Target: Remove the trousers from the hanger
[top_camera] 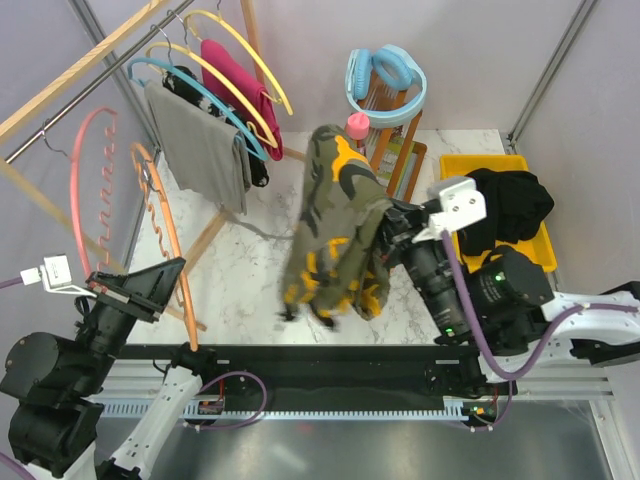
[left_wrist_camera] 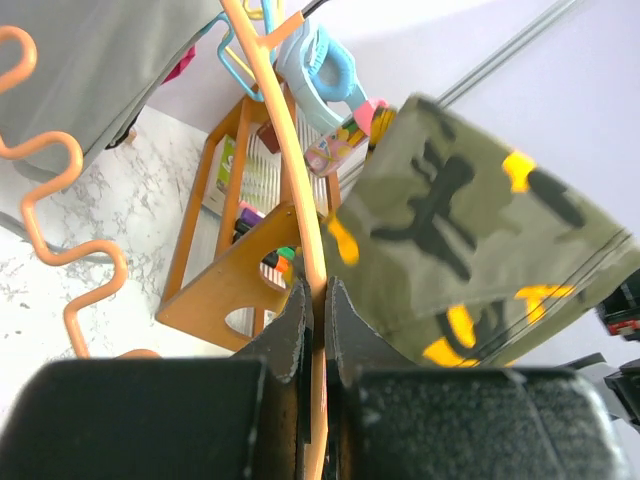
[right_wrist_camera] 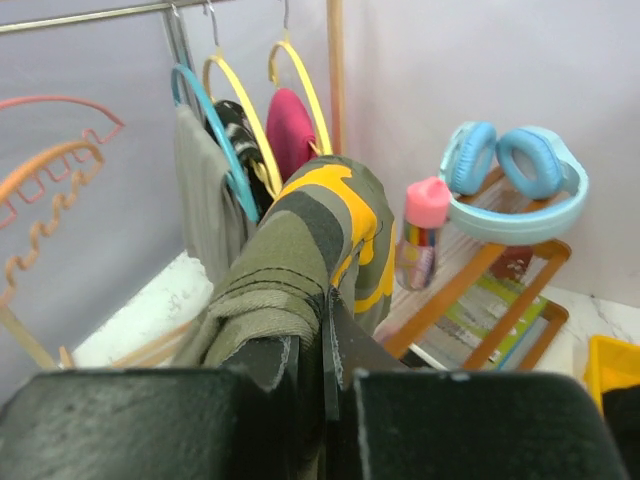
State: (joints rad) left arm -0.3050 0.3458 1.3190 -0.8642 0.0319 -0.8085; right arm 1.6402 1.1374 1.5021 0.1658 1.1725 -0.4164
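White marble-look table (top_camera: 250,280), grey walls around it. Wooden clothes rail (top_camera: 70,75) top left has a grey garment (top_camera: 205,150) and a magenta garment (top_camera: 235,75) hanging on it.

Camouflage trousers (top_camera: 335,225) hang bunched over mid-table, olive with orange-yellow and dark patches. Right gripper (right_wrist_camera: 322,330) has its jaws closed tight on a fold of them at the upper edge, and the cloth droops to the left of the arm. In the top view they sit to the right of the orange hanger (left_wrist_camera: 302,205), with no contact visible.

Yellow bin (top_camera: 500,165) at far right holds the black trousers (top_camera: 510,205), heaped and spilling over the rim.

Left gripper (left_wrist_camera: 315,300) is pinched shut on the orange hanger's rod, which runs up and away between the fingers. The hanger's wavy side is off to the left.

At the back is a small wooden shelf (top_camera: 400,165) with light-blue headphones (top_camera: 385,80) on top and a pink-capped bottle (top_camera: 357,125) beside them.
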